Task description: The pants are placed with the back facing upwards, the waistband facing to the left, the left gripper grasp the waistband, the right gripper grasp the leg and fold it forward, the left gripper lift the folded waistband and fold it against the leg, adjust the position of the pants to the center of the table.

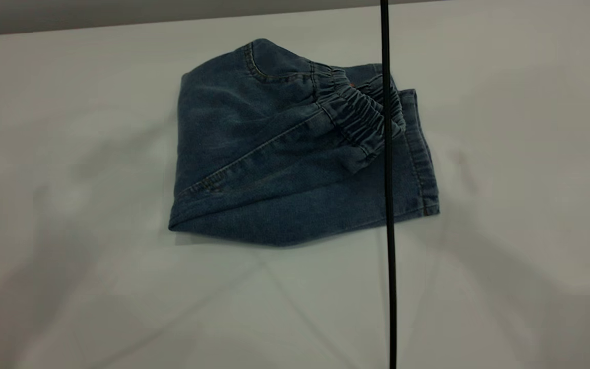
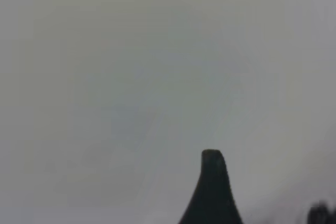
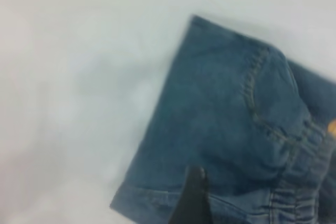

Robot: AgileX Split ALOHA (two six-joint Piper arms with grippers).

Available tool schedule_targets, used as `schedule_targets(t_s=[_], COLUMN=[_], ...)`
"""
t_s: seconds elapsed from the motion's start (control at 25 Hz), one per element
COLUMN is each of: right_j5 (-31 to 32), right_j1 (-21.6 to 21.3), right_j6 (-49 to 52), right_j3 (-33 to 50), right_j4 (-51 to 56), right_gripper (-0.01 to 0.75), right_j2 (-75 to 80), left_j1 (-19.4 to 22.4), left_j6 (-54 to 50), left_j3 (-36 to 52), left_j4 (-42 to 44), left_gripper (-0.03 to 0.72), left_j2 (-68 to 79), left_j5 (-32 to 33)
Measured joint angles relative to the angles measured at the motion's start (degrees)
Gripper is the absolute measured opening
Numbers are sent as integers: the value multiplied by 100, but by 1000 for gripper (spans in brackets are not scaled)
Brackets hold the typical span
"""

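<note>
Nearest your left wrist camera, one dark fingertip [image 2: 212, 179] of the left gripper [image 2: 262, 203] rises from the bottom edge, with a second dark tip just showing at the lower right corner; you see them apart, with only a blank pale surface beyond. In your right wrist view, a single black finger [image 3: 193, 200] of the right gripper pokes up at bottom centre, over the folded denim; you cannot tell whether that claw is apart or together. Outward, the pants [image 1: 274, 169] lie folded in the upper middle of the exterior frame. Their waistband [image 1: 364, 115] is turned over onto the leg [image 1: 413, 169], right of centre. A thin black cable [image 1: 388, 205] crosses the frame vertically in front of them.
</note>
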Motion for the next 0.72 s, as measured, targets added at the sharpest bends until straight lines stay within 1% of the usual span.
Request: schedule_targets(t_s=[0.2,0.52,0.72], right_j5=[-7,-7,-21], right_j1=[0,0,0], right_j6=[-537,-676,-689], right_j3=[0,5,222], right_j4=[328,889,1351], right_gripper=[559,501,482], right_j2=[-699,-1874,-2630], left_j1=[0,0,0], left_j6=[-4,-65,-247], left_j3=[977,2439,3044], left_j4=[4,17,17], left_gripper=[508,508,508], left_j2=[-1099,-2941,-3896], left_j5=[125,108,249])
